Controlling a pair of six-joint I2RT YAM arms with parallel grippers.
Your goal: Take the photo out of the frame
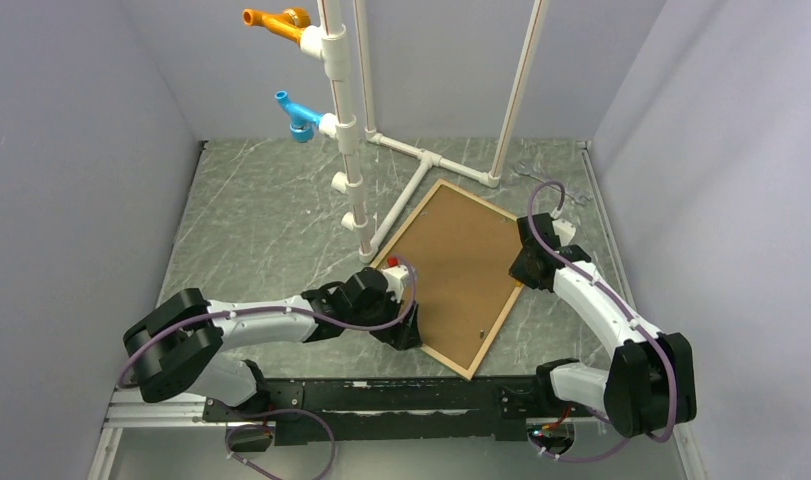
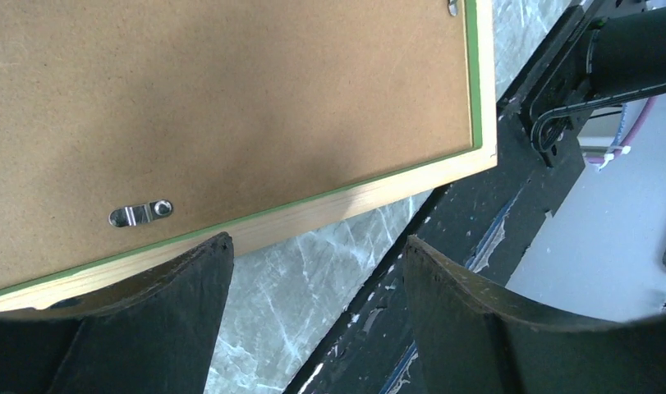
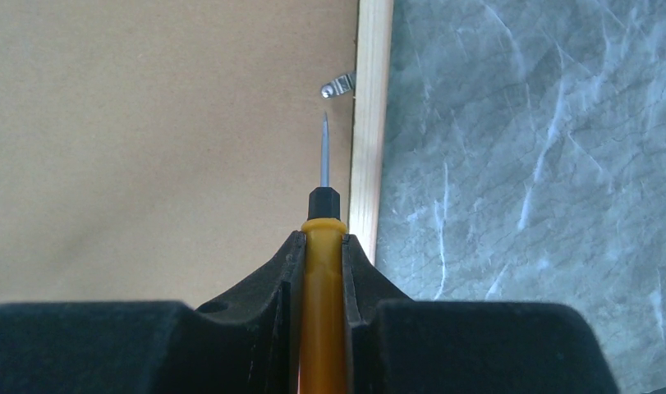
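The frame (image 1: 449, 360) lies face down on the marble table, its pale wood back rail and green inner edge (image 2: 354, 205) showing. The brown backing board (image 1: 456, 270) fills it and hides the photo. My left gripper (image 1: 406, 335) is open and empty at the frame's near-left rail; in the left wrist view (image 2: 317, 254) one finger overlaps the rail beside a metal clip (image 2: 140, 213). My right gripper (image 1: 526, 265) is shut on a yellow-handled screwdriver (image 3: 323, 271). Its tip points at a metal clip (image 3: 339, 84) by the right rail (image 3: 370, 123).
A white pipe stand (image 1: 351, 150) with orange (image 1: 276, 20) and blue (image 1: 296, 115) fittings rises behind the frame, its foot touching the frame's far-left side. The black arm mounting rail (image 1: 381, 395) runs along the near edge. Grey walls enclose both sides.
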